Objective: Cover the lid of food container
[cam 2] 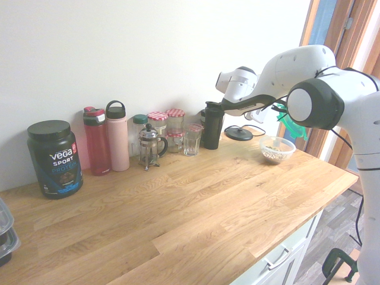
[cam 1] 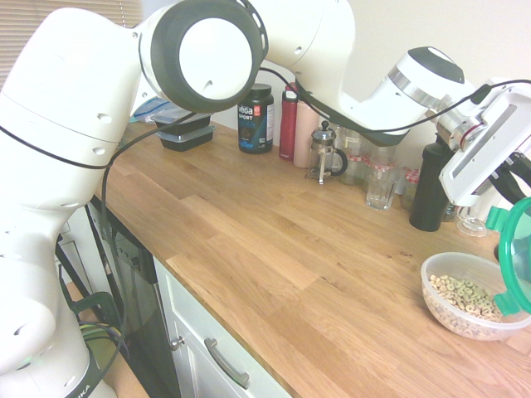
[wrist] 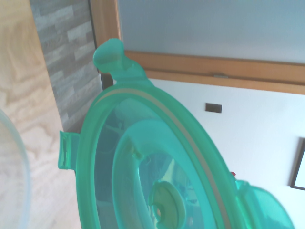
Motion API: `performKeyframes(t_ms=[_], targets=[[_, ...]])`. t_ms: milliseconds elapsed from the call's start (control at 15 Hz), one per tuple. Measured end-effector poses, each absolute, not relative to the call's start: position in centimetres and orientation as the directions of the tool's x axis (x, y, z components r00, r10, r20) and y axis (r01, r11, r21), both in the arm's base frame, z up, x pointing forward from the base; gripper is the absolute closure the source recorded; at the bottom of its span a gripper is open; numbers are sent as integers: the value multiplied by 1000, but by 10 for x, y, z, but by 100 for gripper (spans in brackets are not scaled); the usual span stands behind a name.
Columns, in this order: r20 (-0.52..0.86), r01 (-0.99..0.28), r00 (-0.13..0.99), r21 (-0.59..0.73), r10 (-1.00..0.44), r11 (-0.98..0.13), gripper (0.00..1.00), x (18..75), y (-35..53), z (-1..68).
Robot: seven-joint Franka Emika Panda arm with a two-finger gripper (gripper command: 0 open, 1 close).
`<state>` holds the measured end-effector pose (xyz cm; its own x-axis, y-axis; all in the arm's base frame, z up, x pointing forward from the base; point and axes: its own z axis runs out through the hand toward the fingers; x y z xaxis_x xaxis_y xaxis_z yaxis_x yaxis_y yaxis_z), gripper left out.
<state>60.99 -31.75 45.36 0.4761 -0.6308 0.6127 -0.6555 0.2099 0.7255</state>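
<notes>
Food container [cam 1: 470, 294] sits on worktop [cam 1: 274, 249] near its end edge, cereal rings [cam 1: 466, 296] inside. Lid [cam 1: 518, 253] tilted on edge above container's rim. Bottles, jars, glass [cam 1: 382, 187] and protein tub [cam 2: 54, 158] line back edge by wall.

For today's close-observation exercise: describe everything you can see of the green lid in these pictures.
The lid is round, translucent green plastic with snap tabs around its rim and a raised centre disc. It is held up on edge, nearly vertical, by the shut tool, off the counter. It hangs just above the far rim of the open food container of cereal rings, not yet seated on it.
</notes>
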Motion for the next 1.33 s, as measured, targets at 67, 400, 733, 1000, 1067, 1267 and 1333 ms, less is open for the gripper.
performKeyframes(t_ms=[67,400,733,1000,1067,1267,1333], targets=[[611,-654,476,727,-632,209,100,612,-316,448],[597,-649,470,733,-650,204,100,614,-315,428],[600,-637,458,736,-656,228,100,611,-313,429],[601,-622,453,742,-658,249,100,612,-295,436],[602,-623,454,742,-657,249,100,612,-291,438],[589,-619,451,748,-671,240,100,612,-286,432],[580,-618,450,751,-679,233,100,612,-282,427]])
